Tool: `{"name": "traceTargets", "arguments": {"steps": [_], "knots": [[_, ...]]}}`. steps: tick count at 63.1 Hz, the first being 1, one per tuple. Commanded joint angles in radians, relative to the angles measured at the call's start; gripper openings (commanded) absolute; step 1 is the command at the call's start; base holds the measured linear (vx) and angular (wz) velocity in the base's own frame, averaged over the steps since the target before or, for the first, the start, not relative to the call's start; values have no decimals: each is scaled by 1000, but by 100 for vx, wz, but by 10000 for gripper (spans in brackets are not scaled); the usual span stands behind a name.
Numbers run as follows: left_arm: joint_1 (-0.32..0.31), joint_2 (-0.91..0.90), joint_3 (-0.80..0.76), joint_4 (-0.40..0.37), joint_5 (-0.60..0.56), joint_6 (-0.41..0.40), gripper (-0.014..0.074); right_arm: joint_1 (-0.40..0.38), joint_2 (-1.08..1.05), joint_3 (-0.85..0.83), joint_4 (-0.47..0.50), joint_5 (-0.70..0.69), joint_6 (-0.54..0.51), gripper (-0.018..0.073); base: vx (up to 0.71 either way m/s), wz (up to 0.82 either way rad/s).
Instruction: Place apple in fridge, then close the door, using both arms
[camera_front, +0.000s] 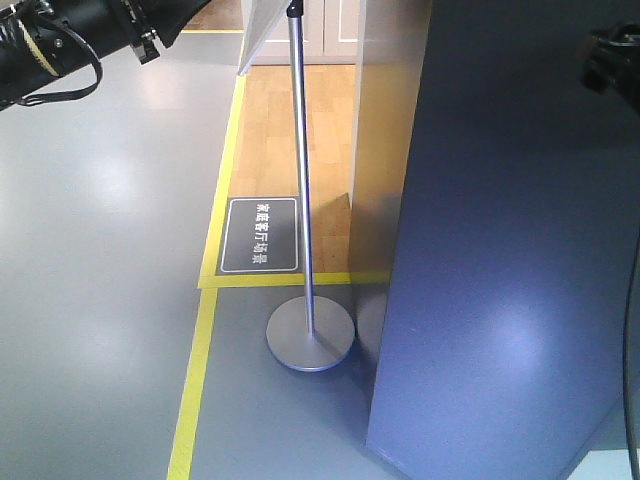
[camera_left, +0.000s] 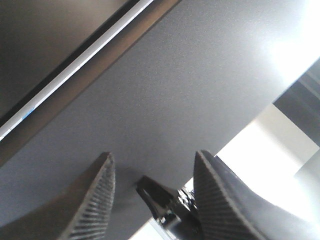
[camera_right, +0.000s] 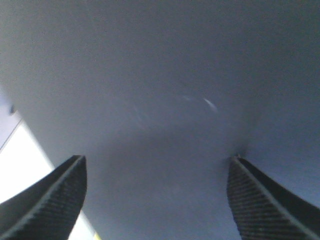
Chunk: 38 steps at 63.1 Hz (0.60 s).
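At the far left, your black, cable-looped left arm (camera_front: 50, 45) hangs high over the grey floor. Its claw, the left gripper (camera_left: 152, 155), is released: the ribbed fingers are spread with nothing between them. It faces a matt dark grey surface crossed by a thin white edge strip (camera_left: 80, 60).

Moving right, a line of yellow floor tape (camera_front: 195, 400) runs past a dark floor placard with white lettering (camera_front: 260, 235). Next comes a slim silver sign pole on a round metal base (camera_front: 310, 338), which stands just beside the tall dark grey panel (camera_front: 510, 250). I take that panel for the outside of the fridge door, though no seam or handle shows.

At the right edge only a sliver of your black right arm (camera_front: 610, 55) is visible. The right gripper (camera_right: 156, 159) is also released and empty, its fingers wide apart and close to the same dark, glossy face.

The apple appears in no view, so you cannot confirm it sits on a shelf. That is the first risk, because a shut door could leave it outside or trap it at the edge.

Second, open fingers pushing a smooth panel may skid sideways. Third, the left gripper near that white edge could be pinched if the door swings. Finally, a wide sweep could topple the pole.
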Motion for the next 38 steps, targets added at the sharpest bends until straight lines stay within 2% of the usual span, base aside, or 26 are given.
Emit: {"name": "traceTargets", "arguments": {"steps": [1,38], "knots": [[1,-49,-34,-66,-19,-2,359,-6,18,-74,-6,-65,-12,568,0,0],[1,-49,-34,-66,-20,-2,359,-6,259,-342,-5,-64,-204,568,0,0]]}}
